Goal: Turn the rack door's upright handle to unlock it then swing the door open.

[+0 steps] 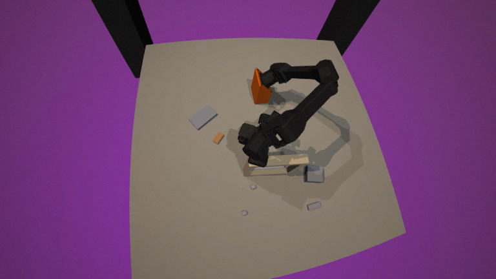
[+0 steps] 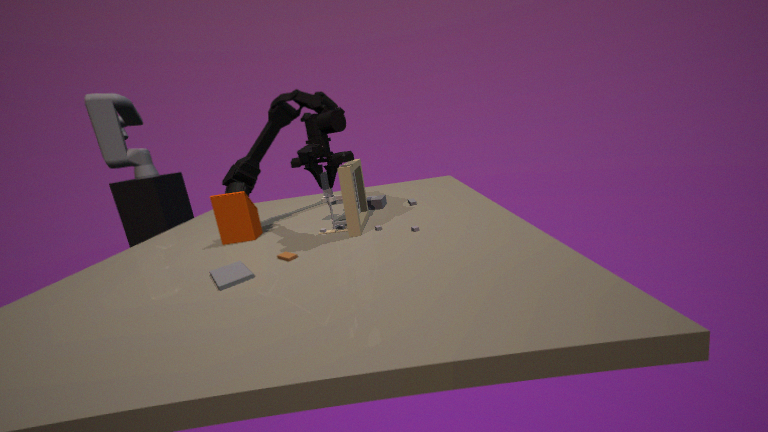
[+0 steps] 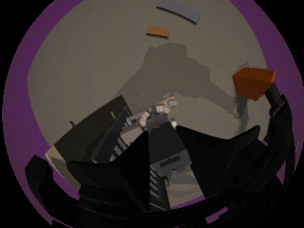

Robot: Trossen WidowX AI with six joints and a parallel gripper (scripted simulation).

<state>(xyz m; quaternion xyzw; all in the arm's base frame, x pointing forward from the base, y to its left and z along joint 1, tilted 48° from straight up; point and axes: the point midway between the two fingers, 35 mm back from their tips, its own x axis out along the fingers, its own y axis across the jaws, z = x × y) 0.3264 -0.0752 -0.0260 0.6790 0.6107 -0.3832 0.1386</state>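
The cream rack frame (image 1: 302,160) (image 2: 350,201) stands upright on the table. My gripper (image 2: 324,182) (image 3: 163,130) is shut on the upright grey handle (image 2: 325,177) (image 3: 167,148), on the side of the frame toward the orange block. The handle's top shows between the black fingers in the wrist view. Thin pale parts below the handle show in the exterior view. A dark slatted piece lies beside the left finger in the wrist view. The door's panel and its exact opening angle cannot be made out. In the top view the wrist hides the fingers and handle.
A tall orange block (image 1: 260,93) (image 2: 235,218) (image 3: 254,85) stands by the arm's base. A grey plate (image 1: 203,117) (image 2: 232,275) and small orange block (image 1: 218,138) (image 2: 287,256) lie on the gripper's side. A grey block (image 1: 315,174) (image 2: 377,201) sits beside the frame; small grey pieces lie beyond it.
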